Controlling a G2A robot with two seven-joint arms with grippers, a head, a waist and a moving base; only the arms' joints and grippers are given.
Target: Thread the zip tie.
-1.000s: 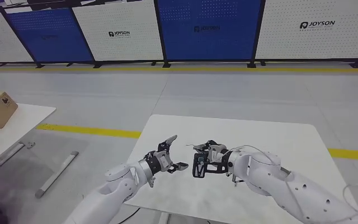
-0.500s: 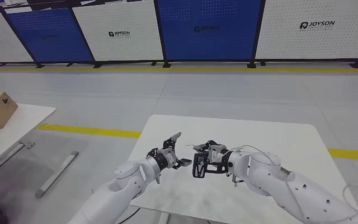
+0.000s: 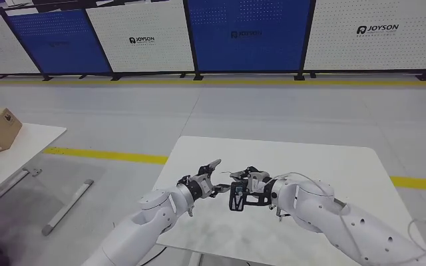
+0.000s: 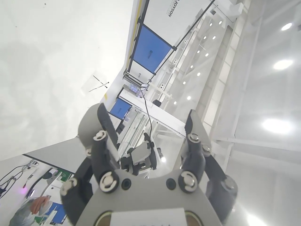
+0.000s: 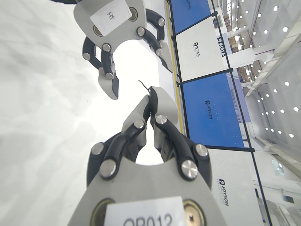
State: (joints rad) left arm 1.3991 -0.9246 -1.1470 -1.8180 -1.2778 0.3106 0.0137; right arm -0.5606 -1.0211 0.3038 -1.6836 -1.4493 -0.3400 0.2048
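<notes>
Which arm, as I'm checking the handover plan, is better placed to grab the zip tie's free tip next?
Left, probably. The right claw is shut on the zip tie, whose thin tip sticks out toward the left claw, which is open just in front of it.

Work table (image 3: 333, 166): white top, rectangular, its far edge running parallel to the partition wall.

Side table (image 3: 36, 143): white, well apart from the work table's left edge. A brown cardboard box (image 3: 8, 128) stands on it near its far edge. A grey base bar (image 3: 66, 207) lies on the floor below it.

Floor: grey. One yellow line (image 3: 106, 155) runs behind the work table; a second (image 3: 200, 82) runs along the foot of the partitions.

Partition wall: blue panels (image 3: 247, 33) alternate with white perforated panels (image 3: 140, 36) in black frames.

Ceiling lights (image 5: 265, 31): lit, in rows.
</notes>
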